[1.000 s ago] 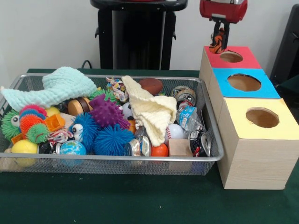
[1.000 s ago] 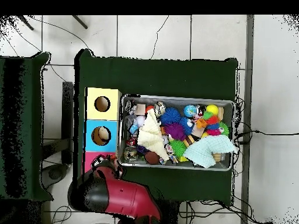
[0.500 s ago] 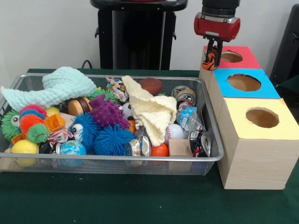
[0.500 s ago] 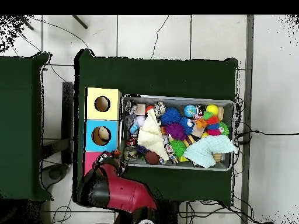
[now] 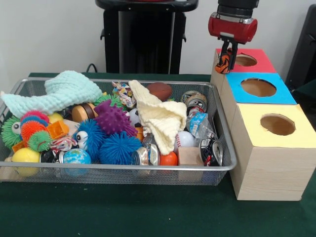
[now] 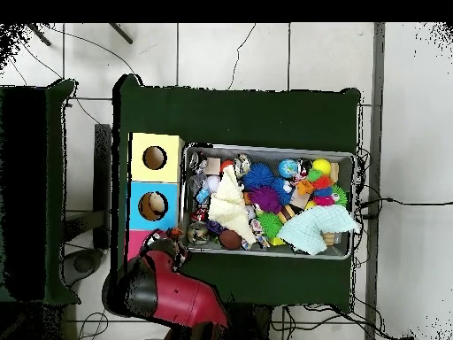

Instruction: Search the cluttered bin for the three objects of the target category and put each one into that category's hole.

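My gripper [image 5: 226,62] hangs at the left edge of the red-topped box [image 5: 259,63], just left of its round hole [image 5: 245,60]. It is shut on a small orange and black striped toy [image 5: 223,58], which dangles against the box's upper corner. In the overhead view the red arm covers most of the red box [image 6: 134,241], and the gripper [image 6: 172,237] sits between that box and the bin's corner. The wire bin [image 5: 123,168] holds spiky balls, cloths, cans and other toys.
A blue-topped box [image 5: 279,94] and a yellow-topped box [image 5: 249,123] stand in line with the red one, right of the bin. A cream cloth [image 5: 160,116] and a teal cloth [image 5: 64,91] drape over the clutter. Dark green cloth covers the table.
The gripper came down a little by the red box's left edge, still holding the striped toy. Since half a second ago it has edged slightly right and up.
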